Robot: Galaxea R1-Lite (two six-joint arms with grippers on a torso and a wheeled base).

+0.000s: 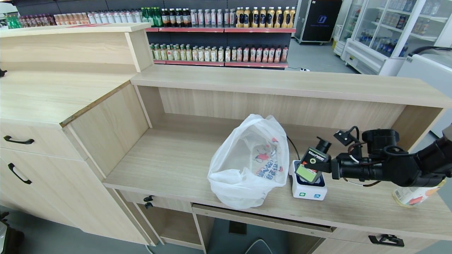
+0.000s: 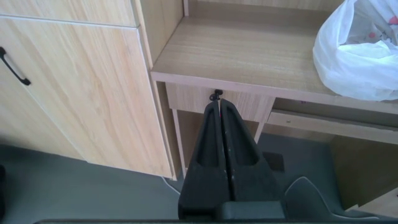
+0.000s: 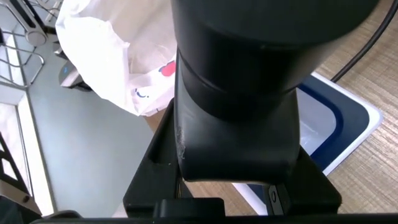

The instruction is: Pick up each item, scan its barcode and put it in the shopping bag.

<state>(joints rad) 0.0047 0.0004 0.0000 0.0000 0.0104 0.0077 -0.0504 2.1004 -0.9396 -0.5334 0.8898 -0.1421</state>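
Bottle (image 1: 305,173), black, boxy, clamped in right gripper (image 1: 315,164) over glossy white scanner (image 1: 309,193) (left gripper (image 2: 220,111) pinched closed).

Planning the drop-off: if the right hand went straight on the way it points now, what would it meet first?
Most likely the shopping bag: the right hand, shut on a dark bottle above the scanner, points toward the bag's side, though depth is unclear.
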